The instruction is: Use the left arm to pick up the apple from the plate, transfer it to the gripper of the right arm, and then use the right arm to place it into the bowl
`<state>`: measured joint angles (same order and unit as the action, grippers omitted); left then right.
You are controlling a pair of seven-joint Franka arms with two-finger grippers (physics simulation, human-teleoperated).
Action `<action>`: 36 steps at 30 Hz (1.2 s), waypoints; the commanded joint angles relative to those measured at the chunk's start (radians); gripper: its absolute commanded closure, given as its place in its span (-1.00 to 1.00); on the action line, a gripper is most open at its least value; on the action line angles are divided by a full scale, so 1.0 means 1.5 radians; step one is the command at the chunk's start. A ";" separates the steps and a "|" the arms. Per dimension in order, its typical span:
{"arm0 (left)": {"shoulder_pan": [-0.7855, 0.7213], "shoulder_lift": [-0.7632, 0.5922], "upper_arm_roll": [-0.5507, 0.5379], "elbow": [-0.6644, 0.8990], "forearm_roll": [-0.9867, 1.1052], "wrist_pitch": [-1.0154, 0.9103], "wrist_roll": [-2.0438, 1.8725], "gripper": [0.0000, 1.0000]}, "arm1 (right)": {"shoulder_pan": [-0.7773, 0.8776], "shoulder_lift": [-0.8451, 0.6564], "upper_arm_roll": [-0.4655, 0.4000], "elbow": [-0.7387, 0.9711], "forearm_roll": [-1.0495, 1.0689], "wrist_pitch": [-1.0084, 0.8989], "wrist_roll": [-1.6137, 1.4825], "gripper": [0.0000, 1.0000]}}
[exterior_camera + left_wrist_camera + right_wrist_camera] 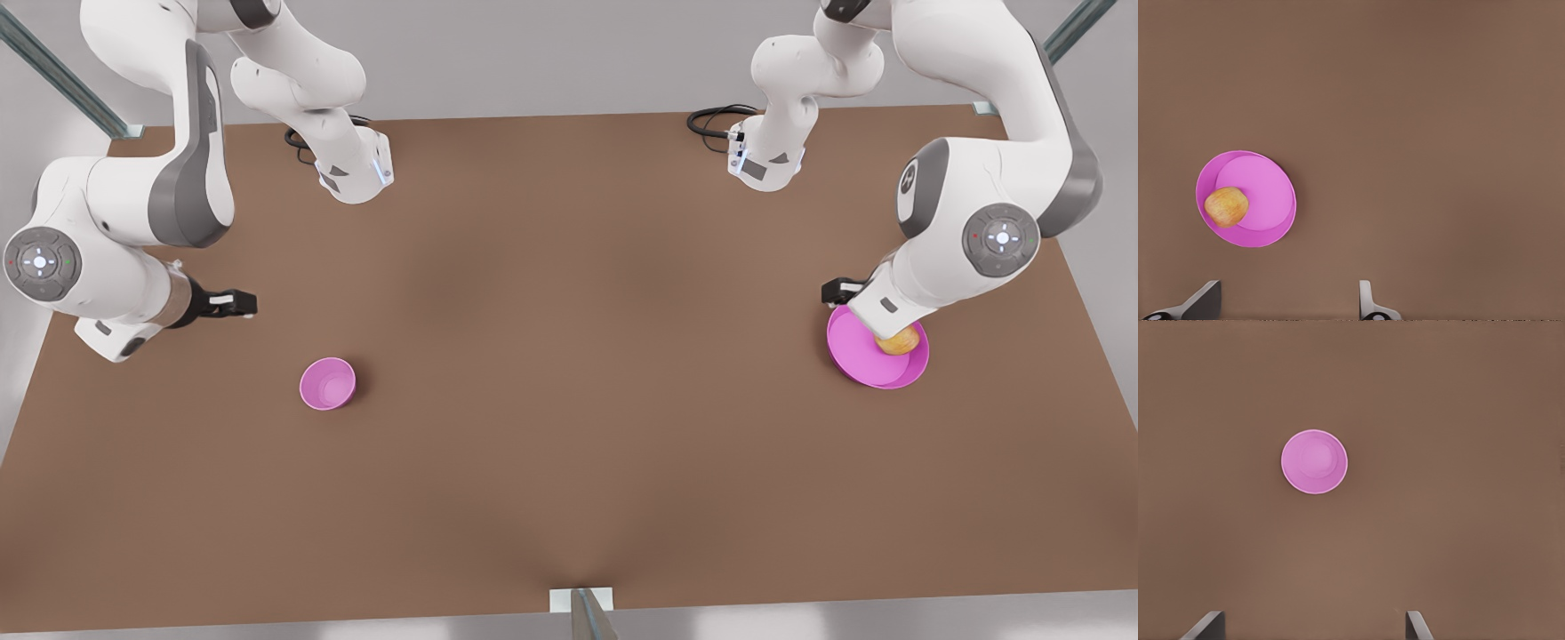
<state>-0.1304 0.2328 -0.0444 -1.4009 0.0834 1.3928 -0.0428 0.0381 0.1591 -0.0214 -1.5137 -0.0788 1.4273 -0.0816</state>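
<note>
two white jointed robot arms with grey joints stand over a flat brown table (pixel 551 373). item one, the left arm (pixel 978 231): on the front view's right, bent down over the wide shallow magenta-pink plate (pixel 858 356), its wrist covering part of the plate's far side. its left gripper (pixel 1288 303) appears in the left wrist view as two dark fingertips (pixel 1201 301) set well apart, jaws spread, nothing between them; the gripper hangs above the table with the plate and fruit off to one side of the gap. item two, the small round yellow apple with an orange-red blush (pixel 898 341): it rests inside the plate, near the rim, partly hidden by the left arm's wrist in the front view; in the left wrist view it lies whole (pixel 1226 207), touching no finger. item three, the right arm (pixel 107 258): on the front view's left, with a silver metal wrist cuff and a slim black right gripper (pixel 233 304) pointing toward the middle of the table. the right wrist view shows its two fingertips (pixel 1205 625) wide apart, jaws parted and empty, above the table and the small bowl. this arm waits. item four, the small round pink-purple bowl (pixel 327 383): upright on the table, near the right gripper, empty, well apart from the plate across the table. black cables (pixel 711 120) lie coiled by the far arm bases.
</note>
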 commanded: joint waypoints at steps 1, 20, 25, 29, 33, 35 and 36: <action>0.000 -0.001 0.000 -0.001 0.002 0.000 0.001 -1.00 | -0.001 -0.001 0.000 -0.002 -0.003 0.019 -0.027 -1.00; 0.247 0.078 0.055 -0.390 0.019 0.620 1.265 -1.00 | -0.012 0.012 -0.006 0.001 -0.009 0.020 -0.026 -1.00; 0.246 0.050 0.078 -0.421 0.016 0.542 1.116 -1.00 | -0.012 0.019 -0.006 0.005 -0.009 0.021 -0.026 -1.00; 0.248 0.053 0.078 -0.479 0.016 0.662 1.115 -1.00 | -0.010 0.019 -0.006 0.004 -0.009 0.020 -0.026 -1.00; 0.250 0.062 0.079 -0.491 0.016 0.659 1.080 -1.00 | -0.011 0.020 -0.006 0.003 -0.009 0.021 -0.026 -1.00; 0.250 0.070 0.079 -0.491 0.016 0.661 1.079 -1.00 | -0.011 0.021 -0.006 0.003 -0.009 0.021 -0.026 -1.00; 0.251 0.073 0.079 -0.491 0.016 0.664 1.079 -1.00 | -0.011 0.021 -0.006 0.003 -0.009 0.021 -0.026 -1.00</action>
<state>0.2445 0.3408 0.0742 -2.1378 0.1068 2.3477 1.3251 0.0214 0.1909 -0.0305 -1.5098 -0.0926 1.4585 -0.1159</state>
